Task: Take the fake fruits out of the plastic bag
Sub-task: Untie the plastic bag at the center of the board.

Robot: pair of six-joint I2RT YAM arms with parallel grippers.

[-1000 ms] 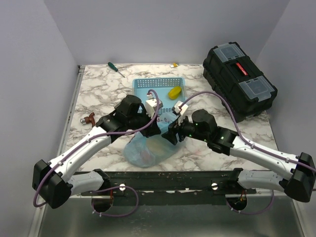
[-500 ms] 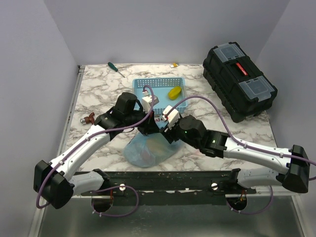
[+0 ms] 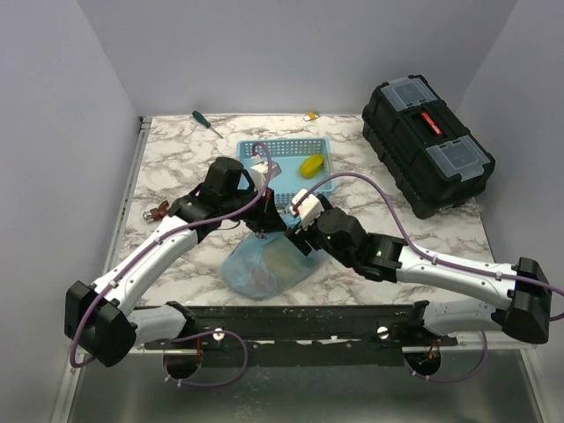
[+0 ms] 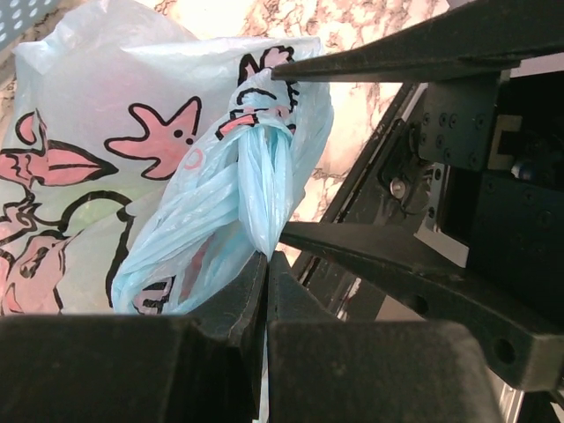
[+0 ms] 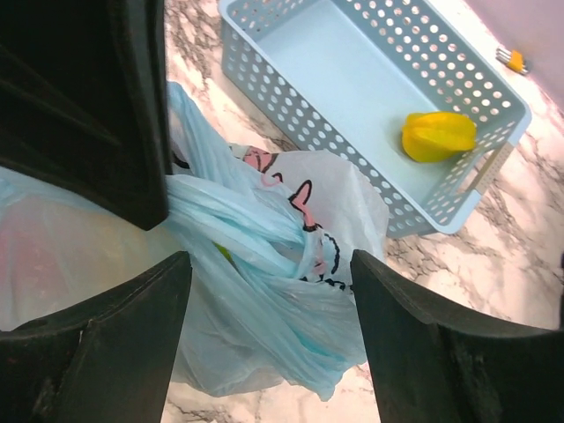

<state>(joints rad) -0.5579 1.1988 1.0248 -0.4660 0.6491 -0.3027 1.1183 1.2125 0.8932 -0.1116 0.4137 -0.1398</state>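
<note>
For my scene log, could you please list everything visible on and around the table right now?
plastic bag: one, light blue with pink print, table's near edge, centre
fruits inside it: count unclear, reddish and yellowish shapes through the film
yellow fruit: one, yellow, in the basket
basket: one, light blue, behind the bag
toolbox: one, black, far right
screwdriver: one, green handle, far left
small yellow item: one, far edge, unidentifiable
red-brown item: one, left side
table: one, marbled white
left arm's fingers: two, black, shut on the bag's twisted handle
right arm's fingers: two, black, open either side of that handle
</note>
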